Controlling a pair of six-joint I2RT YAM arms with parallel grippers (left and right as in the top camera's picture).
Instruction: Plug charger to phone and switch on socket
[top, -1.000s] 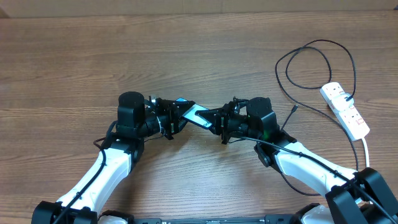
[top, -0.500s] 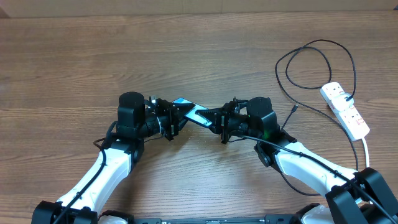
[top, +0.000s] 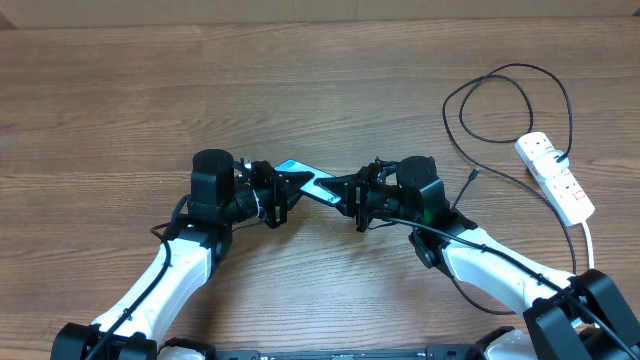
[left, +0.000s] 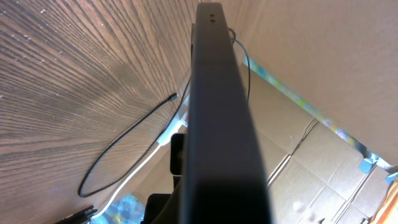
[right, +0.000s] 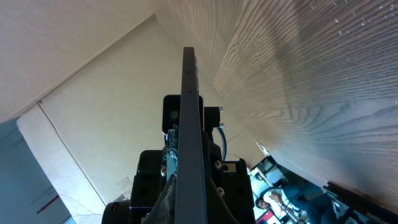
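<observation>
The wooden table (top: 150, 90) carries the white socket (top: 556, 177) (far right) and the looping black charger (top: 520, 66) beside it.

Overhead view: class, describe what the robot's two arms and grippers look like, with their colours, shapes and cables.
Both arms match: the left arm and right arm have smooth white links, black cylindrical joint housings and thin black cables alongside. The left gripper and right gripper are black, boxy and two-fingered.

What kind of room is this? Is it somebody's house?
Probably a robot workshop or lab, not a home: robot arms at a wooden table, a power strip, and cardboard boxes nearby.
</observation>
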